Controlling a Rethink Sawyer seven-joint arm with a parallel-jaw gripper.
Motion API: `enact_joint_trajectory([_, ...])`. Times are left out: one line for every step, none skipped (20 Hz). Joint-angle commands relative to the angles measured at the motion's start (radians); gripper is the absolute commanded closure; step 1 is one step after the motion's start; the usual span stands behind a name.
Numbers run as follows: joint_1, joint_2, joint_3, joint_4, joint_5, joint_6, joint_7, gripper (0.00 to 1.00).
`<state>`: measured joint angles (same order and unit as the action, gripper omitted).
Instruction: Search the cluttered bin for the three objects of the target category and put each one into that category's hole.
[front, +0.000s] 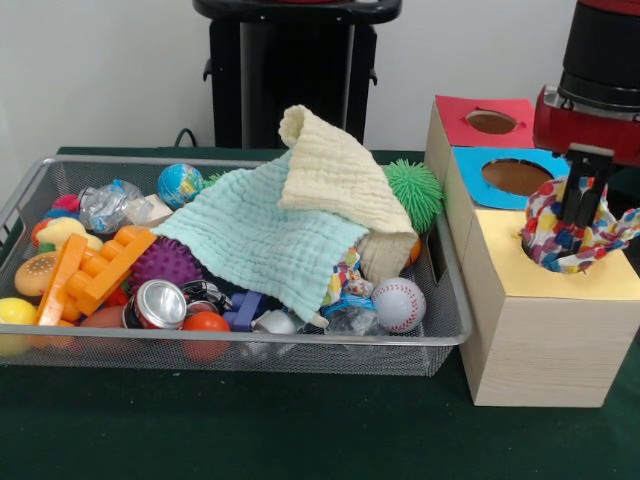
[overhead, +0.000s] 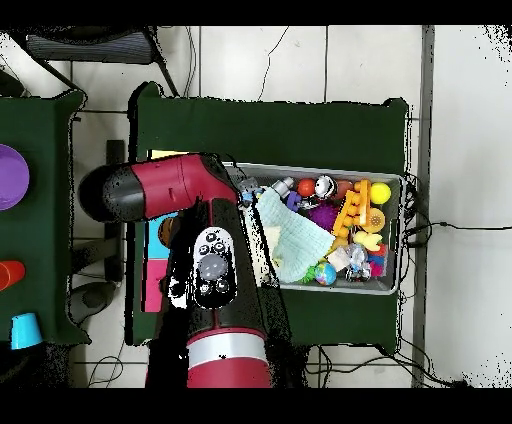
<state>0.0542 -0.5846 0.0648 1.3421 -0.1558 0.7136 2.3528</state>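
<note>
- Gripper (front: 578, 212): black fingers pinched on a polka-dot fabric piece (front: 560, 235), right over the hole of the yellow-topped box (front: 548, 282); the cloth bulges above the rim, so it is judged only partly in
- Step in hand: push straight down until the cloth clears the rim, then let go; loose flaps draped to either side of the gripper could catch on the edge (a judgement)
- Blue-topped box (front: 508, 176) and red-topped box (front: 486, 121): just behind the gripper, openings bare
- Wire-mesh bin (front: 230, 350): well off to the gripper's side, beside the boxes; a mint-green waffle cloth (front: 262, 237) and cream waffle cloth (front: 335, 180) cover much of the clutter, with a dotted scrap (front: 343, 276) showing under the mint cloth's edge
- Surface: dark green table cover (front: 250, 425), pale wall behind; cables on the tiled floor (overhead: 290, 60) overhead
</note>
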Motion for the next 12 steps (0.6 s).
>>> enact_joint_trajectory([-0.023,0.008,0.018,0.107,-0.009,0.124,-0.014,1.00])
enact_joint_trajectory([-0.024,0.001,0.021,0.113,-0.003,0.135,-0.015,1.00])
enact_joint_trajectory([-0.026,-0.009,0.024,0.122,0.006,0.150,-0.015,1.00])
enact_joint_trajectory([-0.025,-0.019,0.026,0.131,0.014,0.158,-0.008,1.00])
enact_joint_trajectory([-0.025,-0.029,0.027,0.141,0.022,0.166,-0.002,1.00])
enact_joint_trajectory([-0.025,-0.043,0.031,0.157,0.036,0.177,0.007,1.00])
enact_joint_trajectory([-0.019,-0.061,0.029,0.172,0.041,0.183,0.014,1.00])
enact_joint_trajectory([-0.013,-0.079,0.024,0.181,0.044,0.184,0.023,1.00])
enact_joint_trajectory([-0.005,-0.097,0.014,0.180,0.041,0.200,0.027,1.00])
enact_joint_trajectory([0.004,-0.116,0.004,0.180,0.038,0.216,0.031,1.00])
enact_joint_trajectory([0.009,-0.130,-0.003,0.178,0.036,0.229,0.034,1.00])
enact_joint_trajectory([0.014,-0.144,-0.009,0.176,0.034,0.242,0.036,1.00])
